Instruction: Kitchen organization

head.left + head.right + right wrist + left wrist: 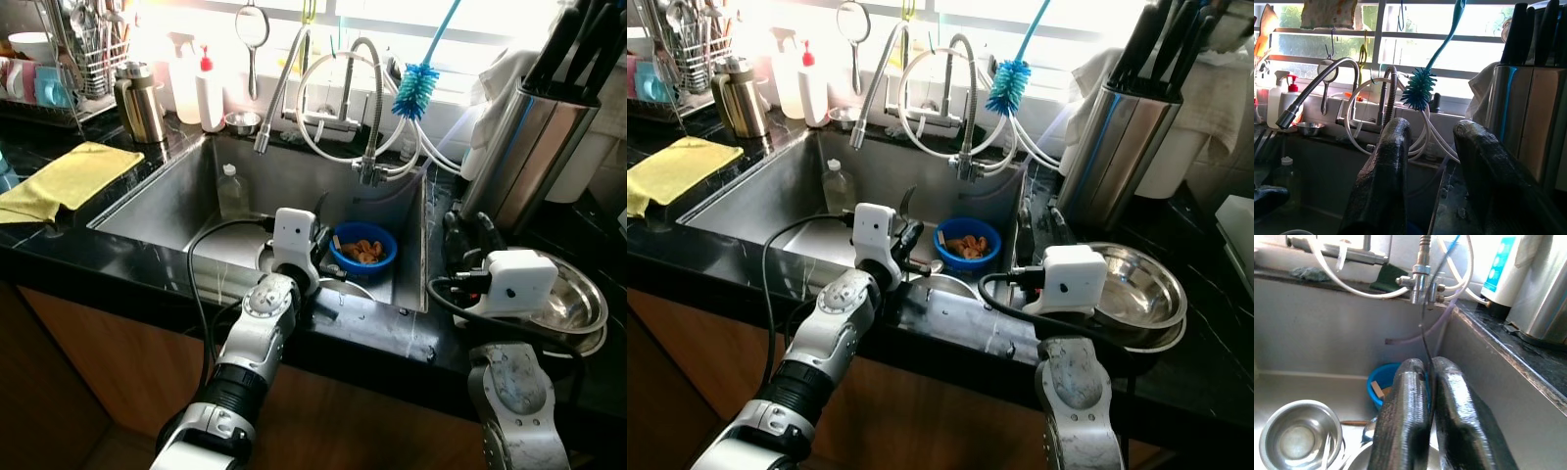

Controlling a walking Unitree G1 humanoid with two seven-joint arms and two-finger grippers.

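Left hand (pixel 1425 431), fingers together, above small steel bowl (pixel 1298 443).

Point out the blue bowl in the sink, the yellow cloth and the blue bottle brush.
blue bowl (pixel 364 251), left eye view, on its food-filled middle.
yellow cloth (pixel 69 177), left eye view, on its flat centre.
blue bottle brush (pixel 416 89), left eye view, on its bristle head.
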